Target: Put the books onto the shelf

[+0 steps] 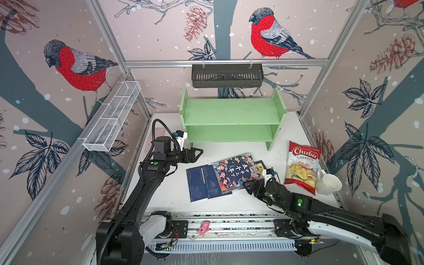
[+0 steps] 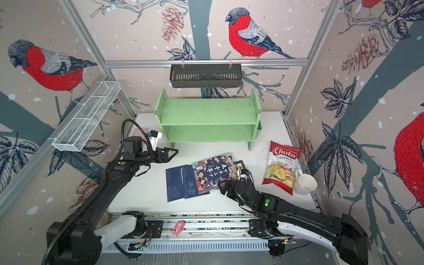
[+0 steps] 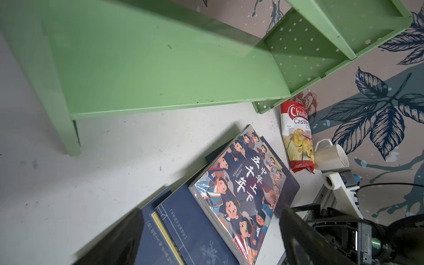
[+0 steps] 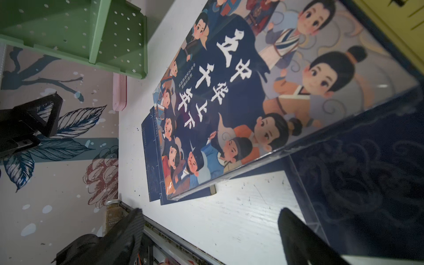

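The books (image 1: pixel 226 177) lie flat in a loose, overlapping pile on the table (image 1: pixel 229 204), in front of the shelf (image 1: pixel 231 114) and clear of it. Both tiers of the shelf are seen bare. The cartoon-covered book (image 1: pixel 234 172) is laid on top, and navy books (image 1: pixel 202 183) show from under it.

The right gripper (image 1: pixel 247 186) is held low at the corner of the pile farthest from the shelf. Its jaws are spread wide with nothing taken; in the right wrist view only bare table and the margin of a navy cover are seen between the fingers (image 4: pixel 128 229). The left gripper (image 1: pixel 199 153) is held near the shelf's front leg, its jaws likewise wide and empty.

The step in hand is judged to be the taking of the top book by the right gripper. That book's edge away from the shelf is seen raised a little off the table where it rests on the navy books. One finger is therefore best slid in beneath that edge and the other laid on the cover.

The cover looks glossy and film-wrapped, so slipping is to be expected, and a deep bite is preferred to a pinch at the tips. If the lower finger is driven too low, the navy books are likely to be dragged along. A thin book held by one corner is expected to sag, so it is best turned upright before it is carried to the shelf.
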### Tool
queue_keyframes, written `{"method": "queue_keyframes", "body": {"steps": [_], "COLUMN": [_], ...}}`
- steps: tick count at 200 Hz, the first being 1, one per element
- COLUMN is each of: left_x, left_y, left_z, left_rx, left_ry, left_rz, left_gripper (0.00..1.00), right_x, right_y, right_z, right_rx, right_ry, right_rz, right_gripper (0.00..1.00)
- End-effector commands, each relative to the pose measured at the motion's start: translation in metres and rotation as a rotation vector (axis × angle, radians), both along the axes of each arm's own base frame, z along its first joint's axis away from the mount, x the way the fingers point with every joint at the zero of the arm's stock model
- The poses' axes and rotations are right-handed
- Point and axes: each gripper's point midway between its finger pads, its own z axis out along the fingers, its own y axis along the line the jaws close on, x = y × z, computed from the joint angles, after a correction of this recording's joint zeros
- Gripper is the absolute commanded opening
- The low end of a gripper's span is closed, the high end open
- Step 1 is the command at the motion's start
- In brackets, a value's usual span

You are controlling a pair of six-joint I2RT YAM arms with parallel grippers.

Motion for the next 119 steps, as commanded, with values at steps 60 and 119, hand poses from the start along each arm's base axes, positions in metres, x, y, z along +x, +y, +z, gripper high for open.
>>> {"method": "queue_keyframes", "body": {"steps": [60,119], "left_x": [-0.004,-0.007], "left_y": [-0.048,-0.06], "left_z": [0.002,-0.026], "left_rx": [0.016,0.021], "left_ry": [-0.084,-0.028], "left_rz": [-0.14,-0.189], "left_gripper": [0.89,0.86], "right_x": [0.011,0.014], "right_y": [0.006,-0.003], "right_z": [0.009,0.009], "right_rx": [0.194,0.252], "right_ry": [0.017,-0.041], "right_rz": [-0.112,-0.138], "right_gripper": [0.9,0.9]}}
